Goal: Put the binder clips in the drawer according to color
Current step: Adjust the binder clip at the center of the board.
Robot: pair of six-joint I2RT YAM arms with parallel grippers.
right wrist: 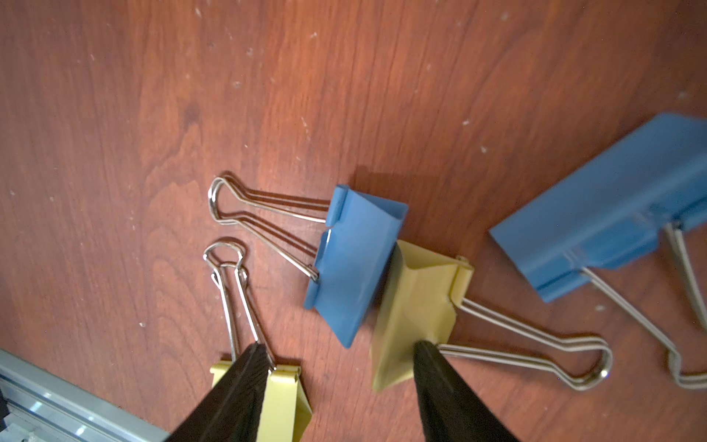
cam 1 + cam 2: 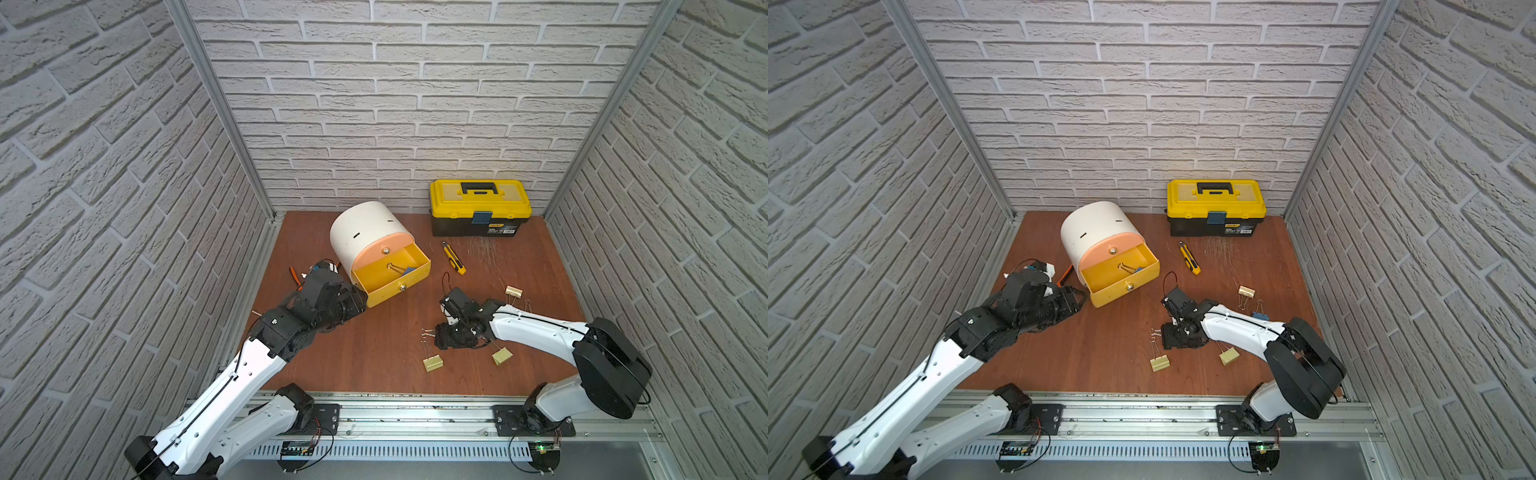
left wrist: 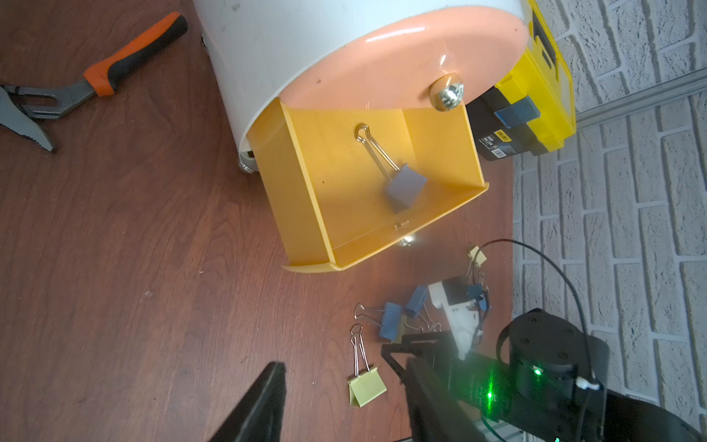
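In both top views the white round-topped drawer cabinet (image 2: 365,232) stands toward the back of the wooden worktop (image 2: 374,353), its yellow drawer (image 2: 390,274) pulled out with one blue binder clip (image 2: 409,271) lying inside. The left gripper (image 2: 357,305) is raised well above the worktop beside the front corner of that drawer; its jaws stand part open. The right gripper (image 2: 1177,336) points down at the worktop among scattered clips, with pale yellow binder clips (image 2: 1160,363) just beside it on either side and another farther back. A yellow-black toolbox (image 2: 1216,206) stands at the back wall, and a utility knife (image 2: 1189,258) lies in front of it.

In the left wrist view the open yellow drawer holds the single blue clip, resting near the drawer's middle with its wire handles pointing to the cabinet. Pliers (image 3: 88,80) with orange grips lie beside the cabinet. Both dark fingers (image 3: 260,405) of the left gripper show, standing part open.

In the right wrist view the right gripper's two black fingers (image 1: 237,398) stand apart above the worktop, holding nothing. Between and beyond them a blue clip (image 1: 355,264) touches a pale yellow clip (image 1: 417,306); one fingertip overlaps that yellow clip's edge. A larger blue clip (image 1: 600,214) lies near.
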